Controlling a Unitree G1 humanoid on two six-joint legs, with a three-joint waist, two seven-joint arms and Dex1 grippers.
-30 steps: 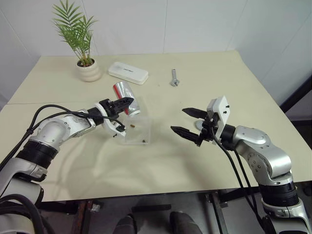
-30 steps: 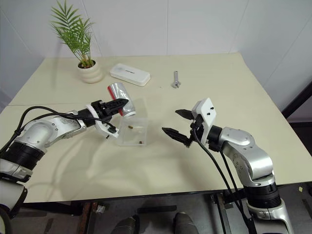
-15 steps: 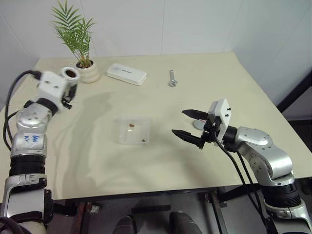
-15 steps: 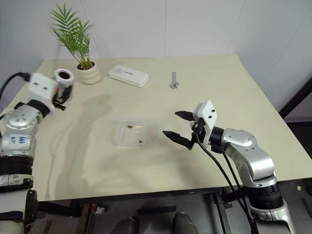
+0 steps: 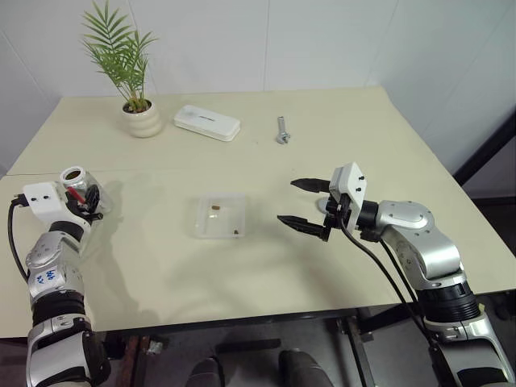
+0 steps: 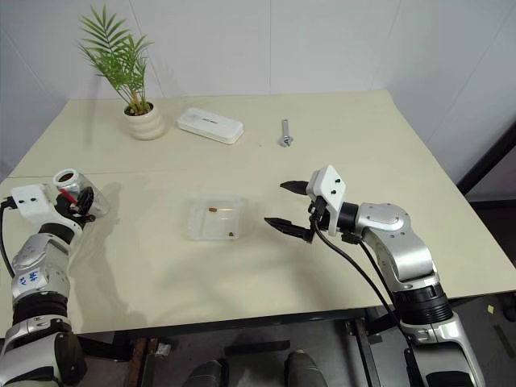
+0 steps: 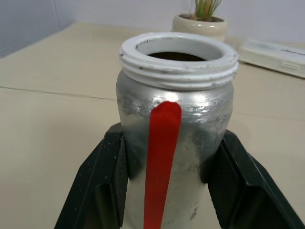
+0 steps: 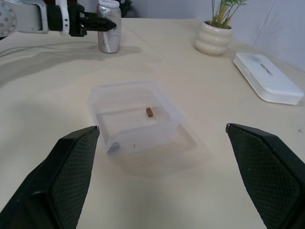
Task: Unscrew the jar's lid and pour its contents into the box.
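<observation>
The jar (image 5: 76, 187), silver with a red stripe and an open white threaded neck, stands upright near the table's left edge. My left gripper (image 5: 82, 197) is shut on its body, and its black fingers (image 7: 102, 181) press both sides of the jar (image 7: 176, 119). The clear box (image 5: 219, 215) lies mid-table with small brown contents (image 8: 149, 111) inside. My right gripper (image 5: 310, 205) hovers open just right of the box, holding nothing. A small grey lid (image 5: 322, 206) lies partly hidden behind its fingers.
A cream plant pot (image 5: 141, 121) with a palm, a white oblong case (image 5: 207, 122) and a metal wrench (image 5: 282, 130) sit along the far side of the table. The table's front edge runs close below both arms.
The left arm swung the jar away from its tilted pose over the box, out to the left, and brought it upright by the table's left edge. The right gripper stayed open and barely moved.
</observation>
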